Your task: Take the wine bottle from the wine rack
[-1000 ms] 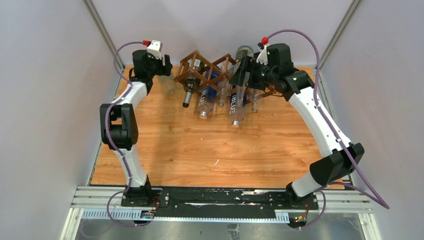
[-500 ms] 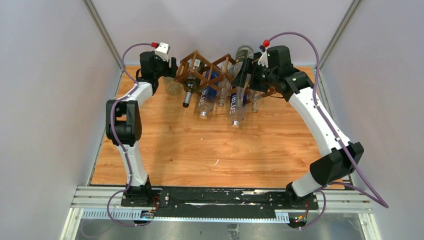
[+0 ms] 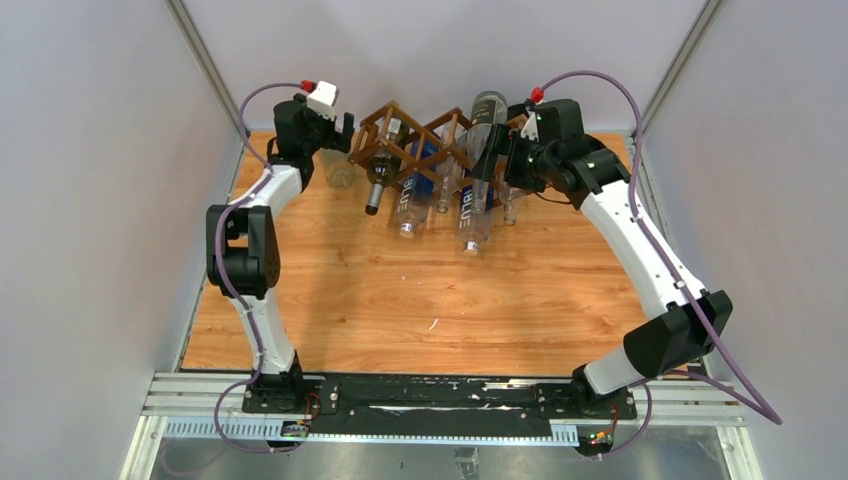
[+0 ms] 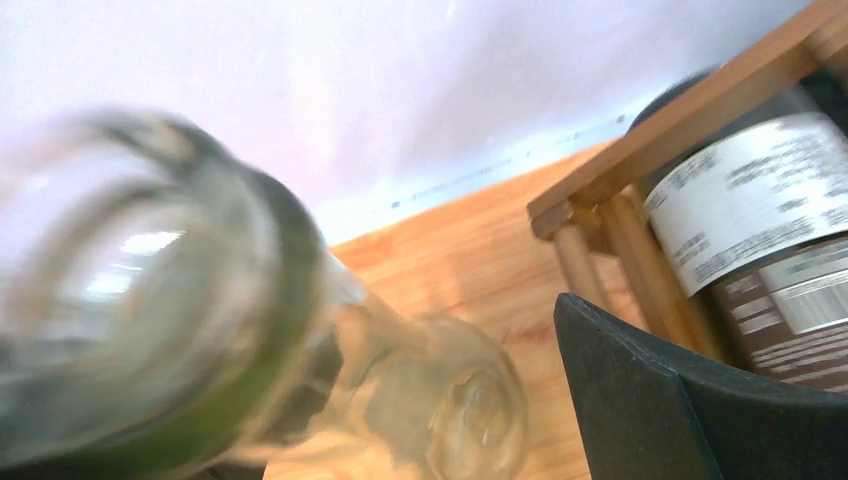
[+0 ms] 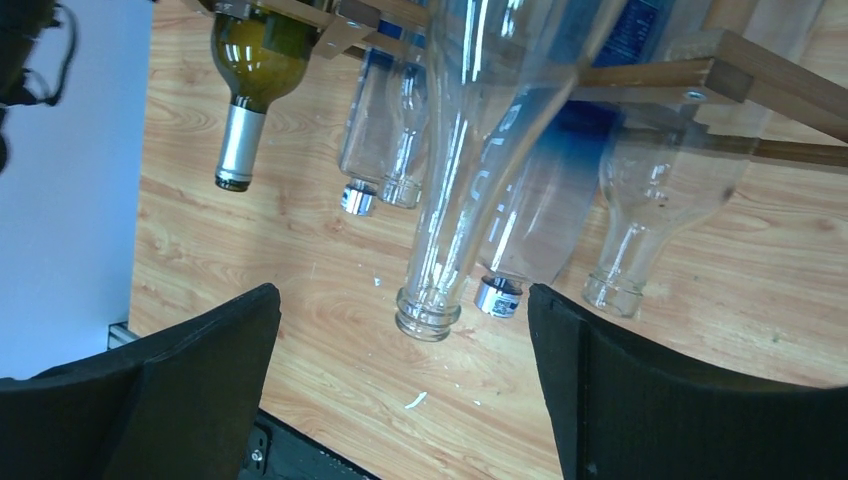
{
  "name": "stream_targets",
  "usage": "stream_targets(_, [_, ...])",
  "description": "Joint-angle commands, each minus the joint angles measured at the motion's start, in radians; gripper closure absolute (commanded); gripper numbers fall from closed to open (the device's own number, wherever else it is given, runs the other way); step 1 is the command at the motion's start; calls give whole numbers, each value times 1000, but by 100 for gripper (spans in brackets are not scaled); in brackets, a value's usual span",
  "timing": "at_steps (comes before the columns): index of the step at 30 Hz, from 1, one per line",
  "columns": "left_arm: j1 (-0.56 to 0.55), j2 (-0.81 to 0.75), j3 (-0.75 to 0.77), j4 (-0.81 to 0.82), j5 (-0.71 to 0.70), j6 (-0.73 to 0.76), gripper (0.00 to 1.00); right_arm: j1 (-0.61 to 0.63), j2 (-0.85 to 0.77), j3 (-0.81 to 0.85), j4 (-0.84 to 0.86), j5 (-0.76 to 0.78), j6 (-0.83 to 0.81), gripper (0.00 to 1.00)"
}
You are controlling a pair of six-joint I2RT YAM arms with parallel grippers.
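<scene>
The dark brown wine rack stands at the back of the table with several bottles in its cells. The dark green wine bottle with a silver foil neck lies in a left cell, neck toward me. It shows at the top left of the right wrist view and, label side, in the left wrist view. My left gripper is open at the rack's left end, its right finger beside the rack; the other finger is hidden by a blurred clear bottle. My right gripper is open, astride a tilted clear bottle.
Clear and blue-labelled bottles hang neck-down from the rack's middle and right cells. A clear bottle is at the left beside the rack. Grey walls close the back and sides. Bare wooden table lies in front.
My left gripper has barely moved, still at the rack's left end. My right gripper has drawn back slightly to the right along the tilted clear bottle.
</scene>
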Motion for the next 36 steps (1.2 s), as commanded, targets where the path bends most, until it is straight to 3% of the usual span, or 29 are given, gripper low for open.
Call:
stream_targets(1, [-3, -141, -9, 68, 33, 45, 0, -15, -40, -36, -28, 61, -25, 2])
stream_targets(8, [8, -263, -16, -120, 79, 33, 0, -12, -39, -69, -15, 75, -30, 2])
stream_targets(13, [57, -329, 124, -421, 164, -26, 0, -3, -5, -75, 12, 69, -20, 2])
stream_targets(18, [117, -387, 230, -618, 301, -67, 0, 13, 45, -75, 52, 55, 6, 3])
stream_targets(24, [167, -440, 251, -645, 507, -190, 0, 30, 117, -61, 74, 55, 38, 6])
stream_targets(36, [167, -519, 170, -676, 530, -196, 0, 54, 177, -62, 102, 111, 115, 14])
